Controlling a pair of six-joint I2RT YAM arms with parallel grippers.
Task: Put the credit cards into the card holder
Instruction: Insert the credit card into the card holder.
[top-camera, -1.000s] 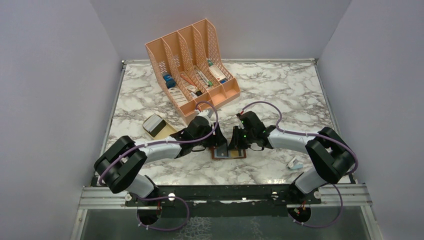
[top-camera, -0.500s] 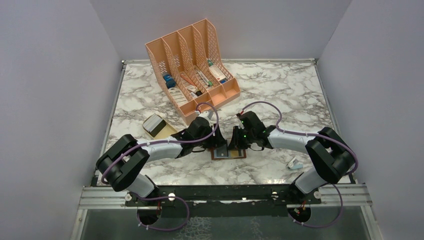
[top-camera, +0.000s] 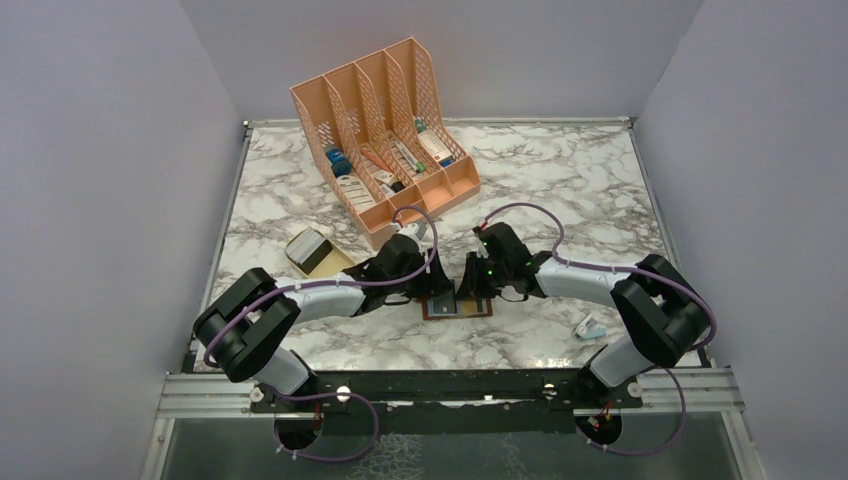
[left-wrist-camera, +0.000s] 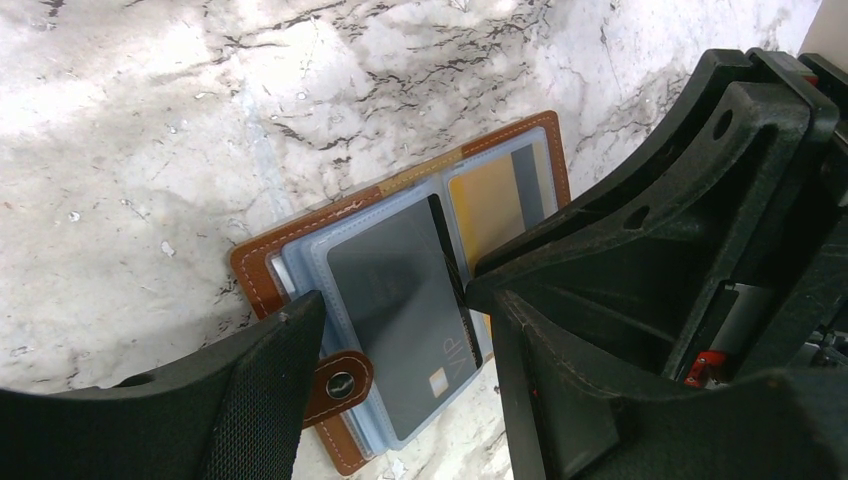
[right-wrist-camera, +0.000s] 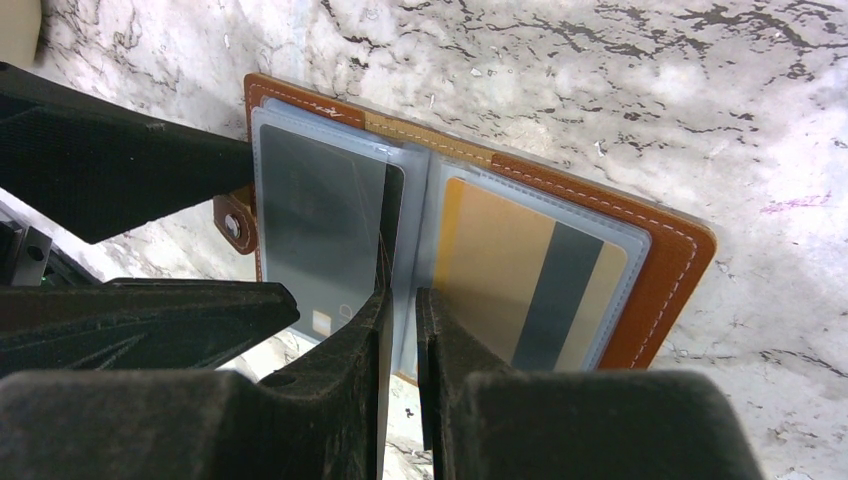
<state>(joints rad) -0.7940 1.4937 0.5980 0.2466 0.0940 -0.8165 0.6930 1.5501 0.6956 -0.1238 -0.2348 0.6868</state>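
Right now my right gripper is pinched nearly shut on the spine-side edge of the grey card. The card lies leftward, its long axis along the spine of the open card holder. My left gripper gapes empty astride the holder; the overhead view shows part of the card.

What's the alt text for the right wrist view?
The right gripper, nearly shut, is at the spine-side edge of a grey card lying flat in the open brown card holder on a marble table. Its clear sleeves show the grey card on the left and a gold card on the right; the left gripper's fingers reach in from the left.
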